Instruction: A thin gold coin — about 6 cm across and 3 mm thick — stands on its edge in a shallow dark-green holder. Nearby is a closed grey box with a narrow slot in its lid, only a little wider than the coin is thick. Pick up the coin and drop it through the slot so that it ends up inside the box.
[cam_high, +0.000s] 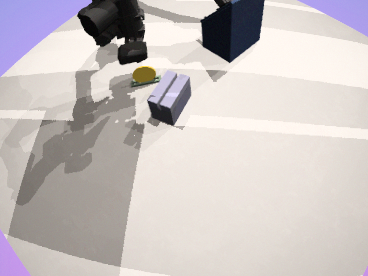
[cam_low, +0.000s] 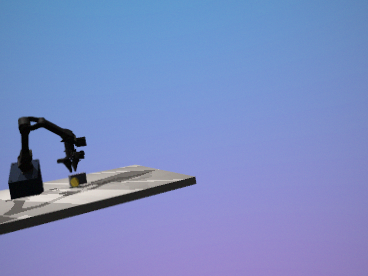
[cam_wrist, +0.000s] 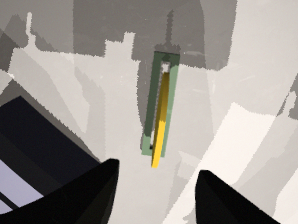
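Parted at a moderate width with nothing between its fingers, the black two-fingered claw (cam_low: 74, 169) (cam_wrist: 158, 175) points down above the table (cam_high: 240, 200) (cam_low: 165, 179) (cam_wrist: 125, 155), apart from the coin. The round, thin gold coin (cam_high: 144, 74) (cam_low: 75, 182) (cam_wrist: 160, 120) stands on edge in the shallow, slotted dark-green holder (cam_high: 135, 84) (cam_wrist: 172, 105). Just beside them sits the closed grey box (cam_high: 170, 99) (cam_low: 84, 177) (cam_wrist: 45, 135), a narrow slot running along its lid. The dark blue block-shaped base (cam_high: 231, 32) (cam_low: 26, 181) stands well apart from the coin.
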